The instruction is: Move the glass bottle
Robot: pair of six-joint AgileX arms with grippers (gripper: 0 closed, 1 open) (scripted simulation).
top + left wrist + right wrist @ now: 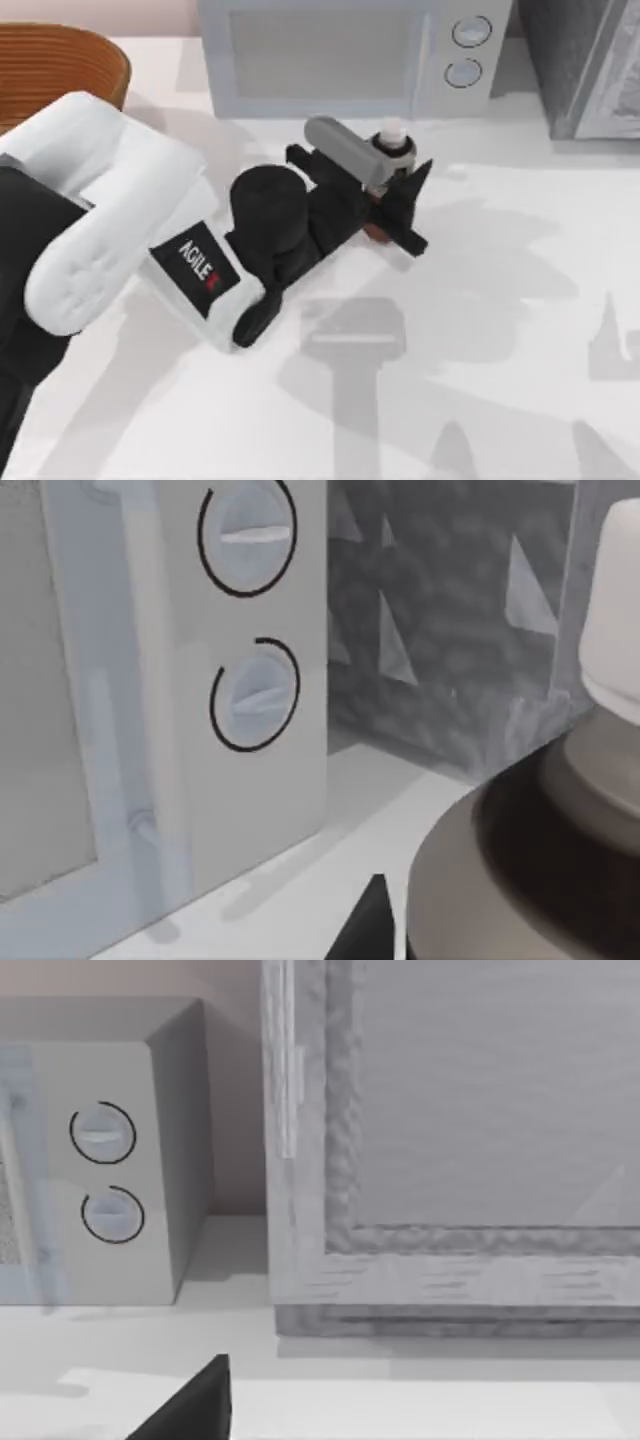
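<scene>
Top view: the left gripper [393, 205] reaches out just in front of the pale grey microwave oven [350, 55], its black fingers closed around the small reddish-brown glass bottle with a white cap [394, 140], which stands upright below the microwave's two round dials [468, 50].

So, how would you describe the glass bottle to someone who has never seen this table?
Find the microwave at the back of the table. Just in front of its two round dials, the left gripper reaches around the glass bottle. It is a small bottle with a white cap and a reddish-brown body, far smaller than the woven basket in the back left corner.
</scene>
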